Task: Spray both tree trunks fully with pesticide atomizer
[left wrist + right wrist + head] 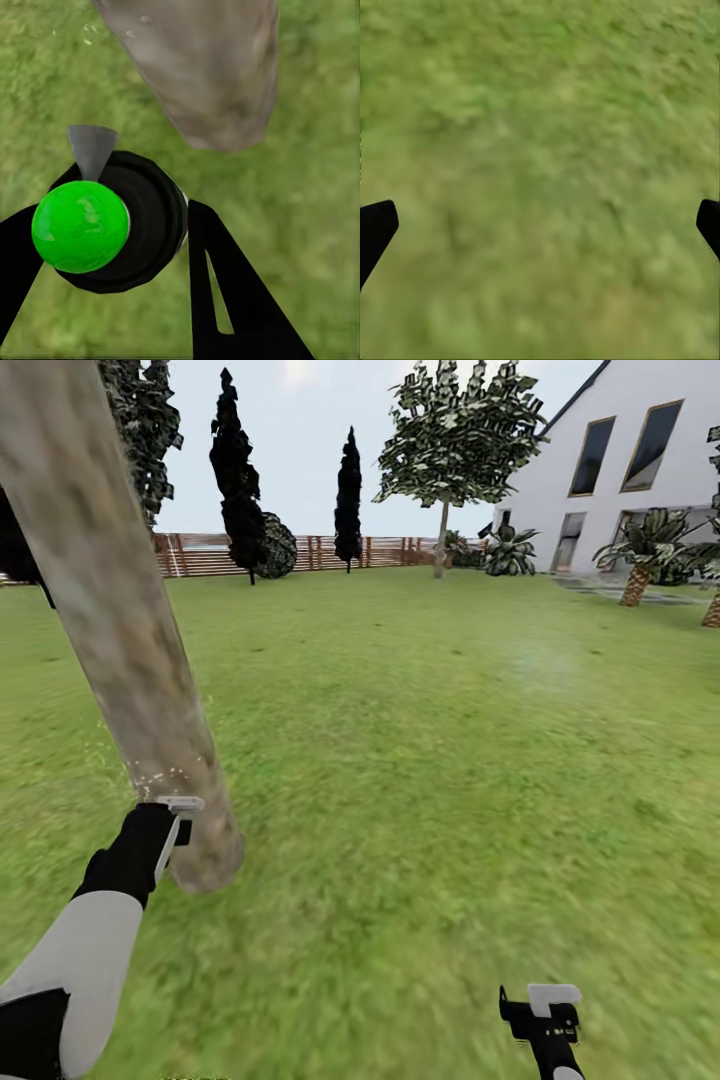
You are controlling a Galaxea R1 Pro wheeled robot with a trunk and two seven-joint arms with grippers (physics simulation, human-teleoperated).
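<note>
- Between our left gripper [112,247]'s black fingers [225,285] sits the pesticide atomizer [120,225], a black round body with a bright green ball on top and a grey nozzle; the fingers close against its sides.
- Just beyond the nozzle stands the thick mottled grey-tan tree trunk [120,630], its top cut off from sight.
- Our right gripper [540,225] hangs spread wide over blurry green grass [540,112], holding nothing.
- Far off, the second tall leafy tree [445,450] rises by the brown slatted fence [200,555].
</note>
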